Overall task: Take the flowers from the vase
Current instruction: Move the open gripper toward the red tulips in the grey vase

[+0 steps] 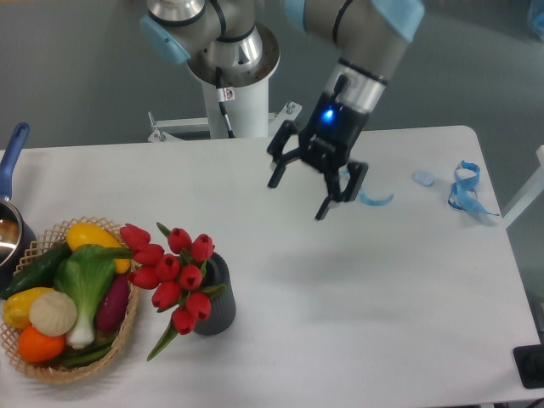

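Observation:
The flowers (170, 272), a bunch of red tulip buds with green leaves, stand in the vase (217, 297), a small dark grey ribbed cylinder at the lower left of the white table (357, 289). The bunch leans left toward the basket. My gripper (299, 194) hangs above the table's middle, up and to the right of the flowers and well apart from them. Its two black fingers are spread open and hold nothing.
A woven basket (51, 370) of vegetables sits right beside the flowers on the left. A blue-handled pot (13, 178) is at the left edge. Blue tape scraps (466, 189) lie at the far right. The robot base (234, 76) stands behind the table.

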Available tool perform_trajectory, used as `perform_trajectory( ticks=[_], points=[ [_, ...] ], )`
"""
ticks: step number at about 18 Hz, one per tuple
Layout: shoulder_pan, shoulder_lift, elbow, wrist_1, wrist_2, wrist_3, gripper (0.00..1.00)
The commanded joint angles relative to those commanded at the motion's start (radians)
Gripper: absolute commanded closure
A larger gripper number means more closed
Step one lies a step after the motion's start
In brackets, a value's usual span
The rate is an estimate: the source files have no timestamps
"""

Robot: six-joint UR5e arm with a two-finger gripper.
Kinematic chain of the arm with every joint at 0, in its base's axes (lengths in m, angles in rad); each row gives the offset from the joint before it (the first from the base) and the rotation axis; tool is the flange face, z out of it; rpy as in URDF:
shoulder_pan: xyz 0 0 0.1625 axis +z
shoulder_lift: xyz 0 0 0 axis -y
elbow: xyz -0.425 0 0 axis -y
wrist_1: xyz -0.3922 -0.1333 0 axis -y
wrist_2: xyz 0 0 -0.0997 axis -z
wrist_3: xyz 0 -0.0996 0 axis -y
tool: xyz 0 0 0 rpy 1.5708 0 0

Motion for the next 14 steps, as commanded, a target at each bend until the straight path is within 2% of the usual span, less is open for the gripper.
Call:
perform_trajectory(
  ticks=[3,6,11,14],
  points=[
    [-0.046,-0.022,0.014,0.003,-0.002,-0.032,0.00],
    [-0.081,-0.052,0.034,0.032,0.000,-0.057,0.00],
    [-0.140,-0.120,0.083,0.052,0.002,-0.057,0.00],
    [-0.167,-0.135,0.087,0.067,0.003,-0.054,0.00]
  ],
)
